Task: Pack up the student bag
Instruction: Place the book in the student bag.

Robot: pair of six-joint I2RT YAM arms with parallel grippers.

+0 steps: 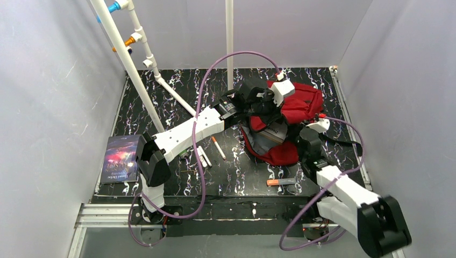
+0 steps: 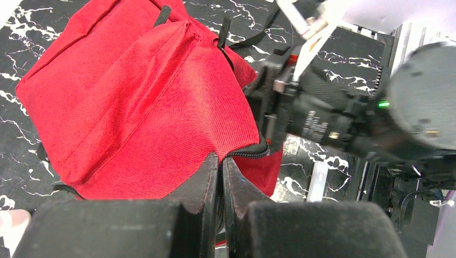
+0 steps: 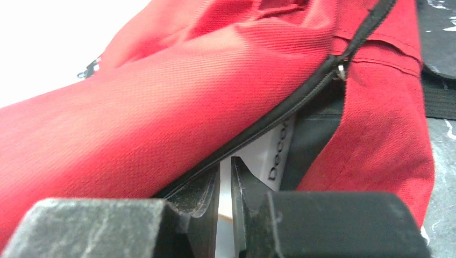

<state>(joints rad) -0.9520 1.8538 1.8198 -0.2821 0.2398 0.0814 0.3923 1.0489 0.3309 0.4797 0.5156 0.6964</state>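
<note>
The student bag (image 1: 301, 105) is a dark-red backpack lying right of the table's middle, its main zip partly open. A white book (image 1: 269, 137) sticks out of the opening towards the front. My left gripper (image 2: 221, 161) is shut on the bag's black zip edge (image 2: 253, 152), holding the red fabric (image 2: 134, 91) up. My right gripper (image 3: 226, 166) sits at the mouth of the bag (image 3: 161, 107), just under the zip. A narrow slit stays between its jaws, and the white book (image 3: 269, 156) shows through it. Whether they pinch the book is unclear.
Three pens (image 1: 218, 148) (image 1: 203, 156) lie left of the bag. An orange-capped marker (image 1: 280, 183) lies near the front edge. A dark picture book (image 1: 119, 158) rests at the far left. A white pipe frame (image 1: 134, 70) slants across the back left. Walls enclose the table.
</note>
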